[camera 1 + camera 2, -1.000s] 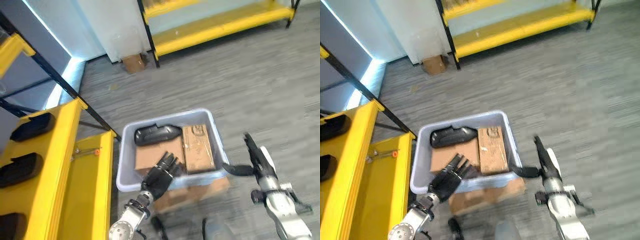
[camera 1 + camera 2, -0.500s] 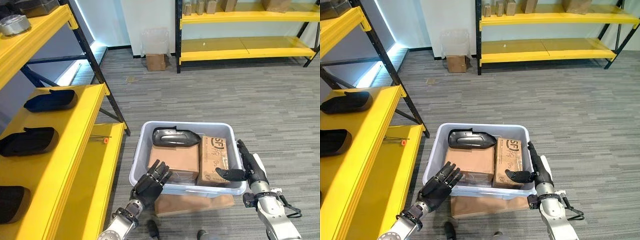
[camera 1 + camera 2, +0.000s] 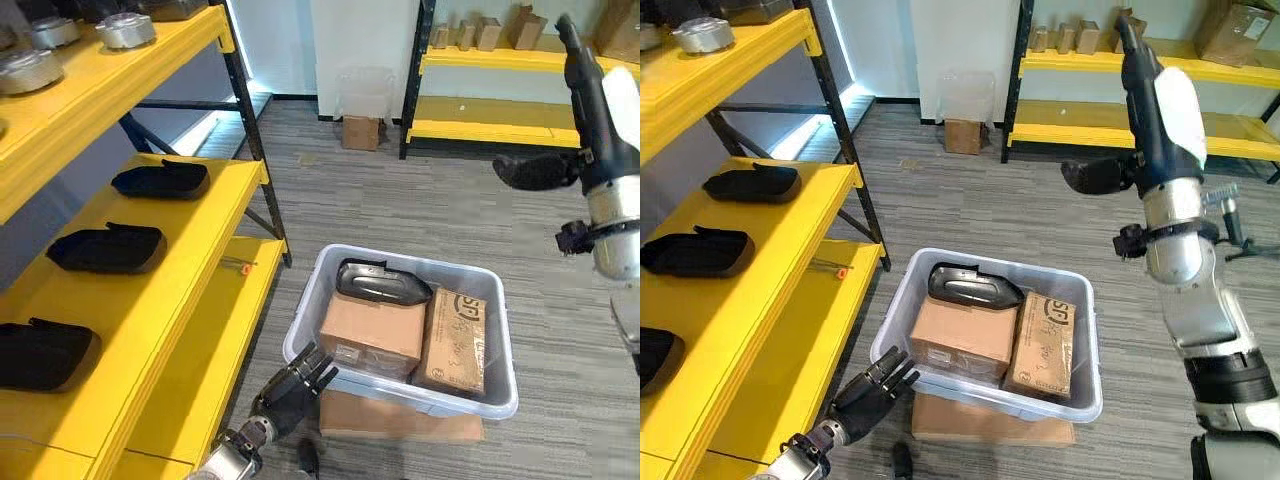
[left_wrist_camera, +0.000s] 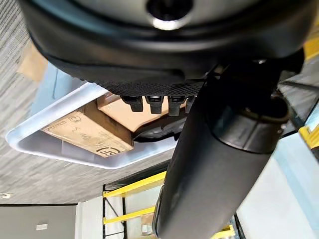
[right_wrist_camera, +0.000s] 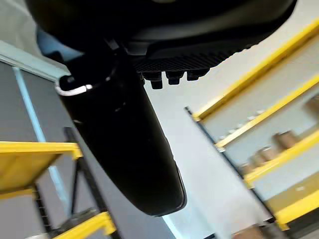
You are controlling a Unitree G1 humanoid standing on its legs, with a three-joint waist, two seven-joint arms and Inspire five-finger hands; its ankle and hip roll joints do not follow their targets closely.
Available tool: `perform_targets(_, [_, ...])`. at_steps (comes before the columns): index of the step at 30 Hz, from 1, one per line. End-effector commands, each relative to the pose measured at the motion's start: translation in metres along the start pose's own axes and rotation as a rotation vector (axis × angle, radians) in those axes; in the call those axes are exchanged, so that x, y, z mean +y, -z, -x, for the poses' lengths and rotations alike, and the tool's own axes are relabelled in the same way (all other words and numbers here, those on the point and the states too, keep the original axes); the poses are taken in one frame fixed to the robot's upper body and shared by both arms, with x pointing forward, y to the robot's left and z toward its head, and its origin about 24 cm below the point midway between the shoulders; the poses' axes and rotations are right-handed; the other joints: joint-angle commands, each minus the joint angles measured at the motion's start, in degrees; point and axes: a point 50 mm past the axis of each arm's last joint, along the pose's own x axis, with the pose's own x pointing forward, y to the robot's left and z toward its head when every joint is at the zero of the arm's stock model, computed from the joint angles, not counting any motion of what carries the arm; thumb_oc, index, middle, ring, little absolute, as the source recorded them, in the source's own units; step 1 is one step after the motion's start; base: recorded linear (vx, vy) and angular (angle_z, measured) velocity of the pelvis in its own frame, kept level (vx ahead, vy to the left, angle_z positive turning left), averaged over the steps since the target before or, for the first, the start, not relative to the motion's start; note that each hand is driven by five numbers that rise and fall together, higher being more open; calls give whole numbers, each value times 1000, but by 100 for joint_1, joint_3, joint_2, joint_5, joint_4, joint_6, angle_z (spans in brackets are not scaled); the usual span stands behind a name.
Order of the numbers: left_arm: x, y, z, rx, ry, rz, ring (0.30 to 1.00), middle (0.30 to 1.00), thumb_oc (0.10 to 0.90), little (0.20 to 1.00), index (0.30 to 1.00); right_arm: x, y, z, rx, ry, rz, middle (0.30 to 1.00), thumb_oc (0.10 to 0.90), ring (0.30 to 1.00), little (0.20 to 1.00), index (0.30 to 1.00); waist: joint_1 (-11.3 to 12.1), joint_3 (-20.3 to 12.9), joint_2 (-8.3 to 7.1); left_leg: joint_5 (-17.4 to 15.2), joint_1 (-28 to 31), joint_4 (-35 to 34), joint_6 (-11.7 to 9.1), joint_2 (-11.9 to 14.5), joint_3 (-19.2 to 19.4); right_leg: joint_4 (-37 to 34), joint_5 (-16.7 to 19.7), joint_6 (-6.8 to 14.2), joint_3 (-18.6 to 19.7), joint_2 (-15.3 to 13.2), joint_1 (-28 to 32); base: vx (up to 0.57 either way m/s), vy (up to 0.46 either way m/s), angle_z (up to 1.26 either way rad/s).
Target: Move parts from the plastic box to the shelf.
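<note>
while three dark parts (image 3: 160, 180) already lie along the yellow shelf (image 3: 215, 215) in the left eye view, we see one black part (image 3: 380, 283) left at the plastic box's (image 3: 500, 400) far edge beside two cardboard cartons (image 3: 372, 330). in the right eye view, our left hand (image 3: 875, 385) hovers spread and empty by the box's near corner, our right hand (image 3: 1140, 110) raised, fingers straight, holding nothing. in the left wrist view, the carton's SF print appears upside down.

A storeroom or warehouse: yellow shelving (image 3: 750, 270) on black steel uprights holds rows of black moulded parts (image 3: 750, 184), cardboard boxes (image 3: 962, 135) sit about, and grey carpet flooring (image 3: 970, 215) runs between the racks.
</note>
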Motion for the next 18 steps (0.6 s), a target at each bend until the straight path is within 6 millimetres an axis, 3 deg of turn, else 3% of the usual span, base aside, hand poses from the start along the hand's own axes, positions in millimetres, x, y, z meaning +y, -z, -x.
perform_targets(1, [-43,-24,-11,-38,256,-78,1000,1000,900,1000,1000,-11,-28,-28,-108,-5,13,1000,900,1000,1000,1000,289,5,-134,-699,442,91,-368,255,-175,337,173,38,153,-160,-626,-38,-1,16])
perform_targets(8, [-86,-37,-27,-89,423,-122,1000,1000,900,1000,1000,-8,-48,-52,-169,79,75,1000,900,1000,1000,1000,382,1179,516,-688,-798,807,-305,25,-449,1524,-293,-255,228,-275,-1889,-240,63,17])
perform_targets(15, [-110,-31,-26,-87,506,-118,1000,1000,900,1000,1000,6,-49,-53,-137,90,107,1000,900,1000,1000,1000,347,1809,1058,-596,-1371,1050,-208,-190,-473,2470,-640,-419,315,-326,-2791,-53,64,-4])
perform_targets(18, [-112,-31,-24,-89,517,-121,1000,1000,900,1000,1000,8,-49,-51,-136,102,131,1000,900,1000,1000,1000,320,1990,1152,-611,-1529,1150,-172,-271,-447,2819,-770,-435,362,-379,-3083,-35,18,4])
